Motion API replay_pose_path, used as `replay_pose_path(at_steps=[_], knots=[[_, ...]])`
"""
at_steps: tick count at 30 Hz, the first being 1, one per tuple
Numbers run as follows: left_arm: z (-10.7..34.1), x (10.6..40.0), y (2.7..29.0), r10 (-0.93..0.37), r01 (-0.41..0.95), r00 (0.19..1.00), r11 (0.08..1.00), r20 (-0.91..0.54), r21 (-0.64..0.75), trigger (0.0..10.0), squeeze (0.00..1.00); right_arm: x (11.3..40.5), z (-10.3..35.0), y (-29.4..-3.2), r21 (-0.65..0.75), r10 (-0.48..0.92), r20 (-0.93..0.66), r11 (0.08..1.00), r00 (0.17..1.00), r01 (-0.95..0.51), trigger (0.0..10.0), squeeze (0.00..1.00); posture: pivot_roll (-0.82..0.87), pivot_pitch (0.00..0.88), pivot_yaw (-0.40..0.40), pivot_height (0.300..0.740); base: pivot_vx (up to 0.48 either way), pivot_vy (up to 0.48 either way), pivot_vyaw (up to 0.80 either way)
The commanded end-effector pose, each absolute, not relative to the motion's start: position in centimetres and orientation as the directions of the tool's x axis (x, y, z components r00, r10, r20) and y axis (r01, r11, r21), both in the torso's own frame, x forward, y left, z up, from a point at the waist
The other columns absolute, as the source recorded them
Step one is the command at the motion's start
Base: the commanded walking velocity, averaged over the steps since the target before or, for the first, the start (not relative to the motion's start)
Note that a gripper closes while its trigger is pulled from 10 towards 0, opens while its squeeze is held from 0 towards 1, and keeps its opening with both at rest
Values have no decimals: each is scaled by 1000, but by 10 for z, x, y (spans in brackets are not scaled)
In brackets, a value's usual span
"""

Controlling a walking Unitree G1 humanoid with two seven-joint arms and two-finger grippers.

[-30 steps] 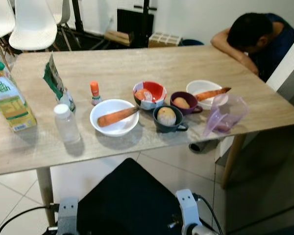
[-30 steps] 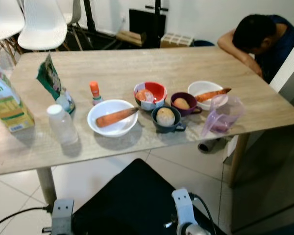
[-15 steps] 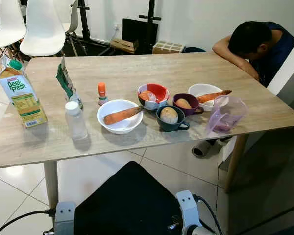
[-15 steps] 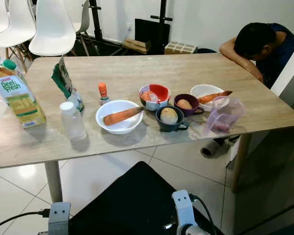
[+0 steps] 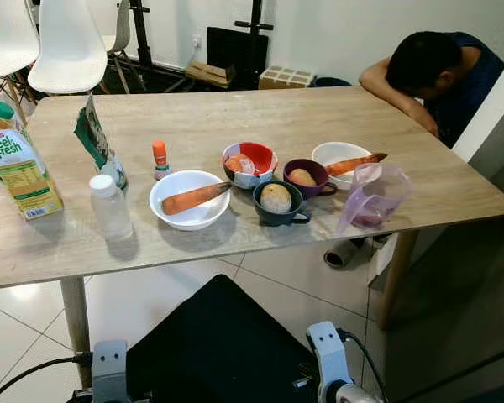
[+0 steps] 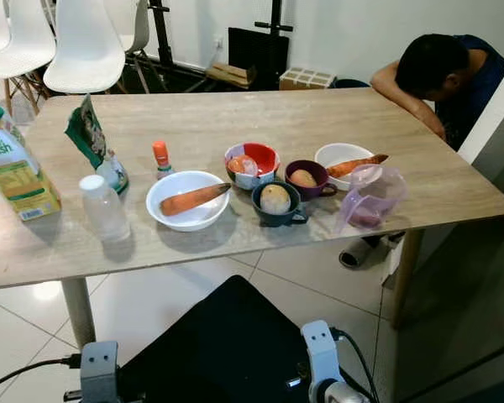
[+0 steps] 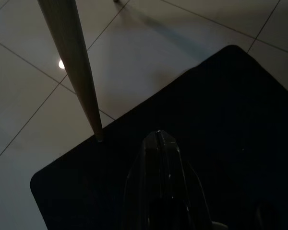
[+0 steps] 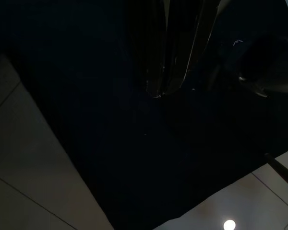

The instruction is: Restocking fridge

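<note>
The food to be restocked is being kept on the wooden table (image 5: 336, 117), ahead of and above both hanging arms. One juice carton (image 5: 17, 168) is standing upright at the table's far left edge, with one clear bottle (image 5: 109, 207) near the front edge and one green packet (image 5: 97, 144) just behind it. One small orange-capped bottle (image 5: 160, 159) is standing between the packet and the bowls.

Toward the middle, three bowls and two mugs are being counted: a white bowl (image 5: 175, 215) with a carrot (image 5: 190, 198) lying lengthwise left to right, its tip over the right rim; a red bowl (image 5: 263, 156); a further white bowl (image 5: 332, 152) with a second carrot (image 5: 354, 163); a purple mug (image 5: 315, 186) and a dark mug (image 5: 261, 215), each holding one pale round item. One clear lilac jug (image 5: 371, 197) is tilted at the right front edge.

The left gripper (image 7: 158, 139) is seen pressed together and empty above a dark mat (image 7: 230, 120), beside the table leg (image 7: 74, 67). The right gripper (image 8: 165, 93) is seen nearly closed and empty in deep shade. The carton and bottle are judged nearer the left arm, the jug and mugs nearer the right.

One person (image 5: 437, 71) is slumped at the far right corner.
</note>
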State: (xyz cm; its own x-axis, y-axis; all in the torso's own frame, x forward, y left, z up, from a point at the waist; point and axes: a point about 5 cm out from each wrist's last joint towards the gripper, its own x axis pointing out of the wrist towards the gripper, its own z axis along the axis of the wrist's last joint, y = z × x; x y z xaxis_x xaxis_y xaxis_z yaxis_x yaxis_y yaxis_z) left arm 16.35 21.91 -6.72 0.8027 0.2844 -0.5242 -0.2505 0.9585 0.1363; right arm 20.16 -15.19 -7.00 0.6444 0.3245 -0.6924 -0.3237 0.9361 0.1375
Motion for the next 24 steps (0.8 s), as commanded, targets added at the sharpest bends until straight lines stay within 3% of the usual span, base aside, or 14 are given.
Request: replay_pose_path(at_steps=[1,12,24], knots=[[-67,158,221,287,-248,808,958,-515,145,10000,0,202,-69,-159,127,315,-690,939,652,-319,10000,0,-13,74,-78,740,0,0,0],[-66,167,211,241,-186,825,970,-511,157,10000,0,207,-67,-153,125,319,-687,937,653,-327,10000,0,-79,49,-22,740,0,0,0],[-61,176,217,230,-161,837,971,-496,178,10000,0,224,-58,-148,110,325,-662,933,675,-341,10000,0,-120,0,21,740,0,0,0]])
